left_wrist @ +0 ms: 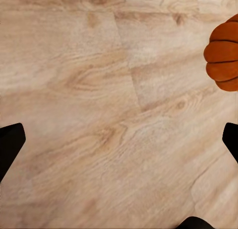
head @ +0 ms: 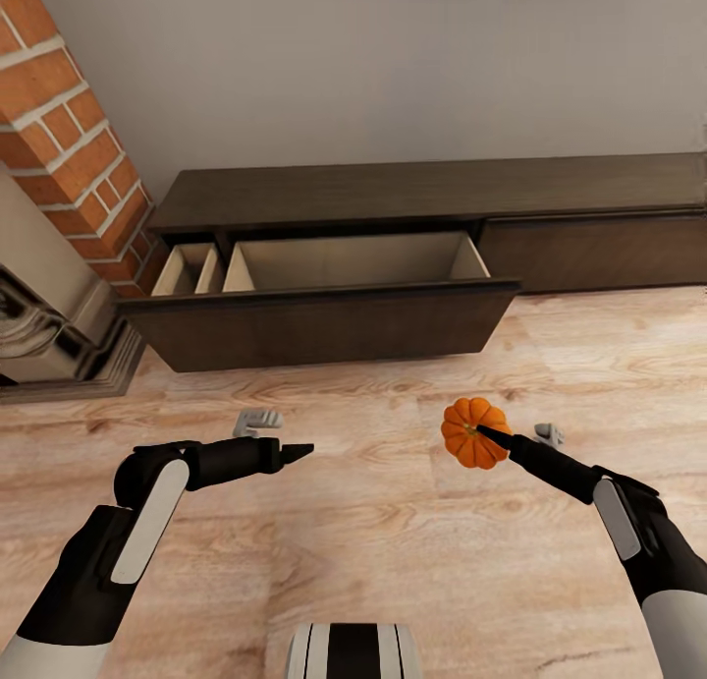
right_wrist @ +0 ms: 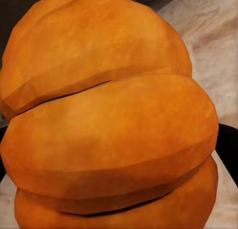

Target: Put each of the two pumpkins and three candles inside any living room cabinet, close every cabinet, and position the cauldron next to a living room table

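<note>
An orange ribbed pumpkin (head: 460,447) hangs above the wood floor, with my right gripper (head: 479,429) shut on it. Close up in the right wrist view, the pumpkin (right_wrist: 114,124) sits between dark fingers (right_wrist: 229,145) at its sides. My left gripper (head: 299,451) is open and empty, pointing toward the pumpkin (left_wrist: 223,55), its fingers (left_wrist: 10,144) spread wide over bare floor. Ahead, the long dark-brown cabinet (head: 422,193) has one wide drawer (head: 324,327) pulled out. Its beige compartments look empty.
A red brick fireplace (head: 69,119) with a stone hearth stands at the left, beside the open drawer. Two small pale grey shapes (head: 257,422) (head: 548,433), one near each gripper, are parts of my own arms. My base (head: 353,651) shows at the bottom.
</note>
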